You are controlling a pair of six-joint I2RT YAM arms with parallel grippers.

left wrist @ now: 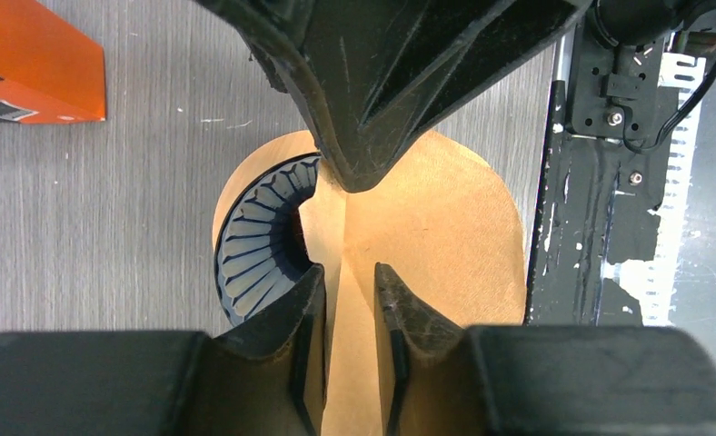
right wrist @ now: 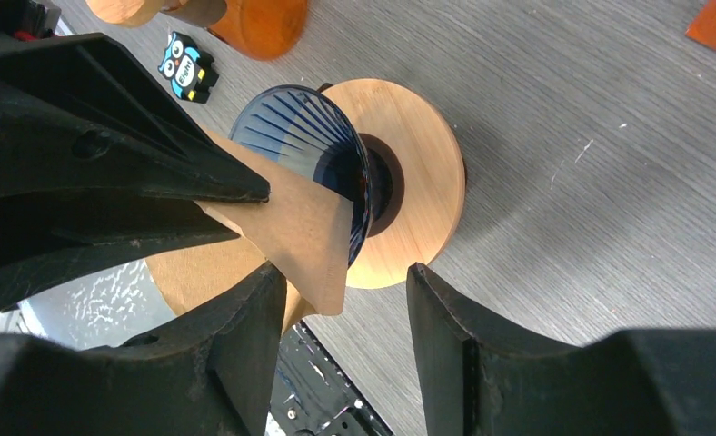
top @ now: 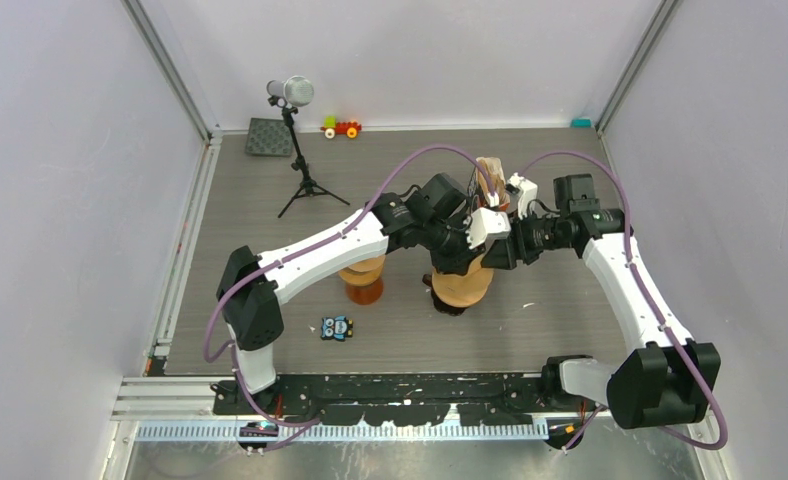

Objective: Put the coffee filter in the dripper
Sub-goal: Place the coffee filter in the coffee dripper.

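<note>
The brown paper coffee filter (left wrist: pixel 436 227) hangs partly over the blue ribbed dripper (left wrist: pixel 254 254), which sits on a round wooden base (right wrist: pixel 422 195). My left gripper (left wrist: pixel 347 282) is slightly open around the filter's fold. In the right wrist view the filter (right wrist: pixel 304 232) dips into the dripper's (right wrist: pixel 291 132) near rim, between the left gripper's fingertips (right wrist: pixel 245 191). My right gripper (right wrist: pixel 341 291) is open, with the filter's lower corner just beside its left finger. In the top view both grippers, left (top: pixel 467 262) and right (top: pixel 492 252), meet above the filter (top: pixel 467 288).
An orange cup with a wooden piece (top: pixel 362 282) stands left of the dripper, and an owl toy (top: pixel 336 328) lies nearer the front. A microphone on a tripod (top: pixel 297 150), a dark pad (top: pixel 268 137) and a toy car (top: pixel 341 127) are at the back. An orange box (left wrist: pixel 27 64) lies nearby.
</note>
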